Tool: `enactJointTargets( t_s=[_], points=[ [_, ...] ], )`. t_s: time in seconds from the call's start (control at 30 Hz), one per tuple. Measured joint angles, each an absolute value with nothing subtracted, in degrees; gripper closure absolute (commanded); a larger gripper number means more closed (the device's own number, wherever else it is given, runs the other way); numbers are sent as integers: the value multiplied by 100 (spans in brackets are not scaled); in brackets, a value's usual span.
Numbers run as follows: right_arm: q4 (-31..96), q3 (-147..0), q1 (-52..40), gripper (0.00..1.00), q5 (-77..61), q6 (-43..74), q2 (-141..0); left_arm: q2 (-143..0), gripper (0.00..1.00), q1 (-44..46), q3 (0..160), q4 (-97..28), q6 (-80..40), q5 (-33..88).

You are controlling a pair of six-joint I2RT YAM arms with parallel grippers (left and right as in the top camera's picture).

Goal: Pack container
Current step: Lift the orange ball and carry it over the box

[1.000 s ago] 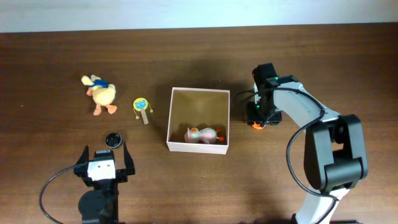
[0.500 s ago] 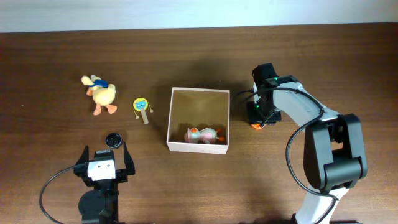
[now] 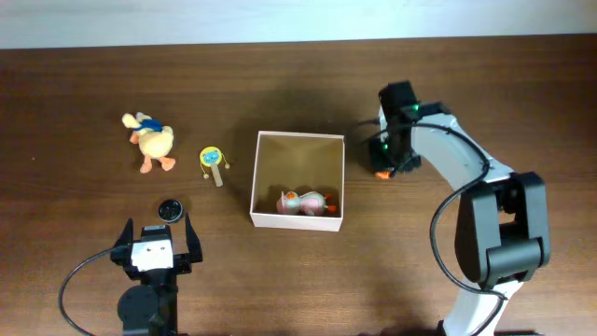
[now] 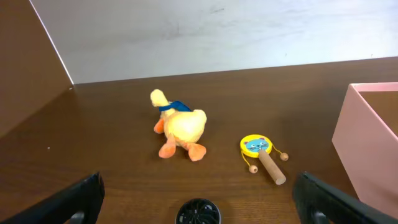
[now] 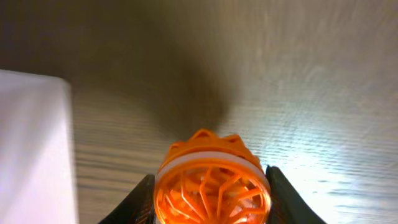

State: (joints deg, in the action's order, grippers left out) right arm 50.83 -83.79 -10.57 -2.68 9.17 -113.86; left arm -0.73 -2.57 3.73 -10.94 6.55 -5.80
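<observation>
The container [image 3: 257,177] is a square box with white walls and a tan inside at the table's middle; a small pink and orange toy [image 3: 303,202] lies in it. My right gripper [image 3: 382,172] is shut on an orange wheel-shaped toy [image 5: 211,183], held just right of the box; the box's white wall [image 5: 31,143] shows at the left of the right wrist view. My left gripper [image 4: 199,202] is open and empty at the front left, with a black wheel toy [image 4: 198,213] between its fingers' line. A yellow duck [image 3: 152,142] and a small rattle drum [image 3: 214,161] lie left of the box.
The black wheel toy [image 3: 169,209] sits just ahead of my left gripper. The duck [image 4: 179,127] and drum [image 4: 261,154] show in the left wrist view, with the box's wall [image 4: 367,149] at its right edge. A pale wall borders the table's far edge.
My right gripper has lifted the orange wheel toy and moved it slightly away from the front edge, beside the box. The left arm has not moved.
</observation>
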Motion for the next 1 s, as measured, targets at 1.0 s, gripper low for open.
enactJointTargets(
  t_s=[1.0],
  points=[
    [6567, -11166, -2233, 71, -274, 381, -11397, -73, 1, -257, 373, -1094, 655, -580]
  ],
)
